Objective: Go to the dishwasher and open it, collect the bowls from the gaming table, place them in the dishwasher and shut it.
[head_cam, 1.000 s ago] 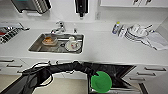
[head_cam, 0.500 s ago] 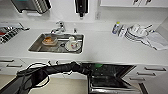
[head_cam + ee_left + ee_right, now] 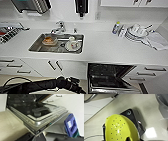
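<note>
From the head view, the built-in steel-fronted dishwasher (image 3: 110, 77) stands open under the white countertop (image 3: 105, 48), right of the steel sink (image 3: 58, 43) that holds dishes. Its door is folded down and the dark racks show inside. The black left arm (image 3: 47, 85) reaches in low from the left, its end near the dishwasher's left edge. A stack of white plates and cups (image 3: 136, 32) sits far right on the counter.

The left wrist view adds the lowered door's inner face and brushed rim (image 3: 37, 117) seen close; how the left jaws stand cannot be told.

The right wrist view shows the yellow-green perforated plastic bowl (image 3: 119, 130) held in the right gripper (image 3: 127, 139) above the pale floor (image 3: 149, 112), the jaws closed on its rim.
</note>
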Controlling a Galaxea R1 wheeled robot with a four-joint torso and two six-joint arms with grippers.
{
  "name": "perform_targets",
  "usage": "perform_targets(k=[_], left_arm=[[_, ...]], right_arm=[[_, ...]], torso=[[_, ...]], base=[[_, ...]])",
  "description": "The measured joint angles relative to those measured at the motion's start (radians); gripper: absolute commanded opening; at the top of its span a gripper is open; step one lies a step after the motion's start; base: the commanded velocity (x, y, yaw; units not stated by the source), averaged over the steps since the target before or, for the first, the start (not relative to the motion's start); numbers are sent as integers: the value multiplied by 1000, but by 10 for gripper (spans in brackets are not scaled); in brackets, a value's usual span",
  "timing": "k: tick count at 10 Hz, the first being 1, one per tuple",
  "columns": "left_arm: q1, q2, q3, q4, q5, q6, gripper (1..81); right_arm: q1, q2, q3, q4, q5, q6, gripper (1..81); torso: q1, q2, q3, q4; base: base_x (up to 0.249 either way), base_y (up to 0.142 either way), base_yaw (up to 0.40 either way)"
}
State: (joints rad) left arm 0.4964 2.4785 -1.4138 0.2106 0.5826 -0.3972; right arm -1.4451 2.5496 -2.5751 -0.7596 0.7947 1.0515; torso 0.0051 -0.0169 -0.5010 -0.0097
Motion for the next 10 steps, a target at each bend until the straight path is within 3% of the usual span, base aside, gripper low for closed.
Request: perform_targets(k=[5,8,10], left_arm=[[306,-117,104,193,-11,0,811],[429,-121,108,297,-38,0,811],[483,-101,53,337,-56,1,811]], right_arm=[[212,-82,15,-207,22,292,10],[265,-182,21,-281,119,406,10],[279,-261,13,-298,204,450,10]], torso=[[0,0,0,0],[0,0,0,0],[0,0,0,0]], base=[[0,0,0],[0,0,0],[0,0,0]])
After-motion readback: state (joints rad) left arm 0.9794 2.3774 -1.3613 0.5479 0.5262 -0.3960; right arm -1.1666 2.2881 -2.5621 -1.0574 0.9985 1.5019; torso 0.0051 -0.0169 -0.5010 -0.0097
